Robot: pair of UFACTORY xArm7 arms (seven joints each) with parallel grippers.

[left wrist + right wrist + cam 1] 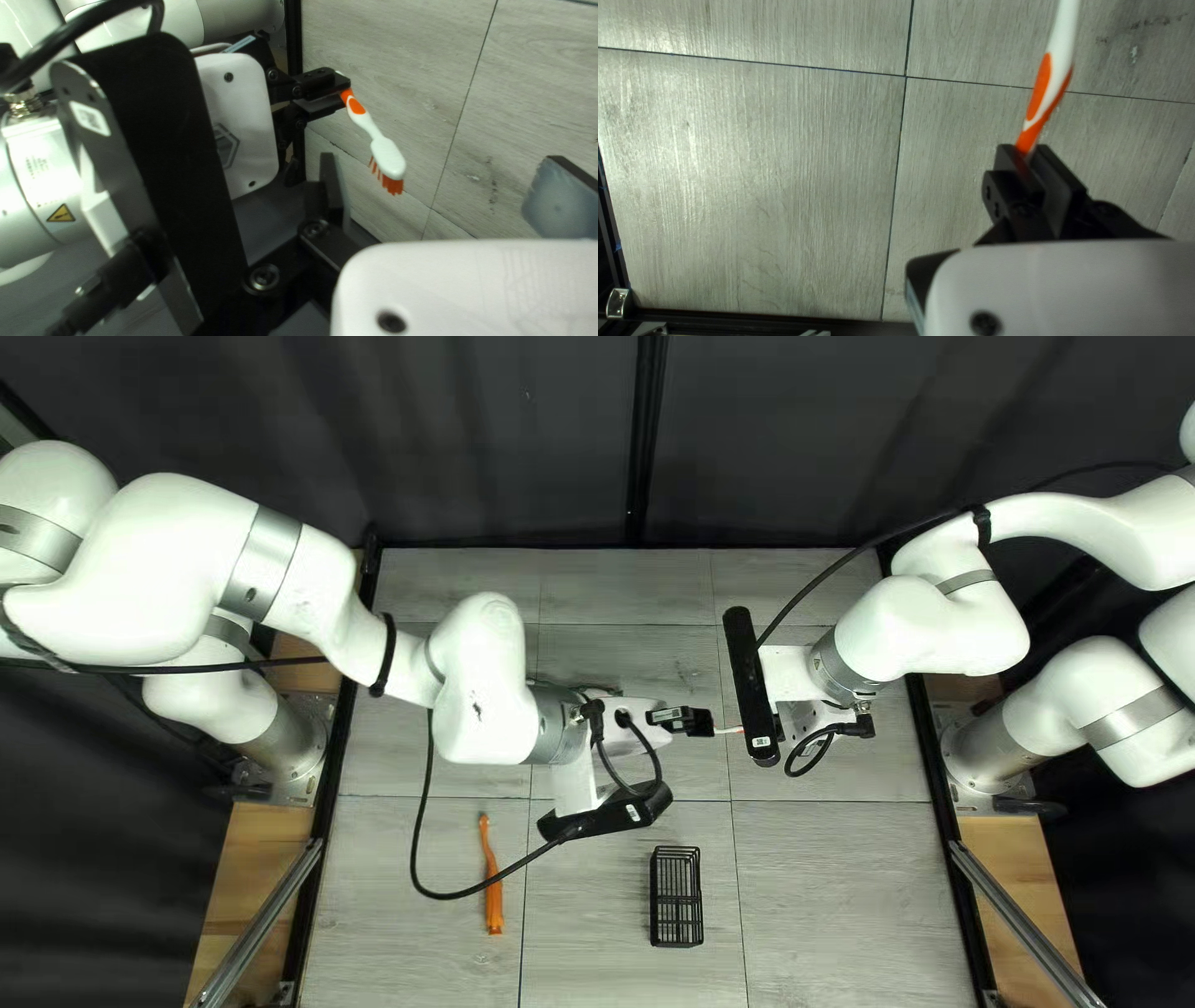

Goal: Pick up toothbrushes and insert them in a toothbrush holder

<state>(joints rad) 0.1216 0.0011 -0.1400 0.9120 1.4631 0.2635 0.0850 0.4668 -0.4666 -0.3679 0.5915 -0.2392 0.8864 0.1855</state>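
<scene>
Evidently a transfer between claws: the right gripper (1026, 150) is pinched on the orange part of the toothbrush (1055, 68), whose white shaft projects ahead of it; the left gripper (443, 160) stands spread, its two fingers (334, 186) well apart. Ahead of the left claw, the bristled head (387, 158) appears across its opening; whether it has entered between the pads cannot be told.

For a sound exchange, the right claw should keep its pinch while the left advances with the neck (372, 129) centred in its gap. Closing off-centre would probably swing the slender handle within the right claw's pinch. The left claw should grip firmly before the right releases, leaving the handle end free for insertion.

Toward the table's near edge from both claws lies the black wire holder (656, 899); behind the left claw's tips, also nearer that edge, lies an orange toothbrush (494, 909). A level, slow withdrawal of the right claw should limit twisting.
</scene>
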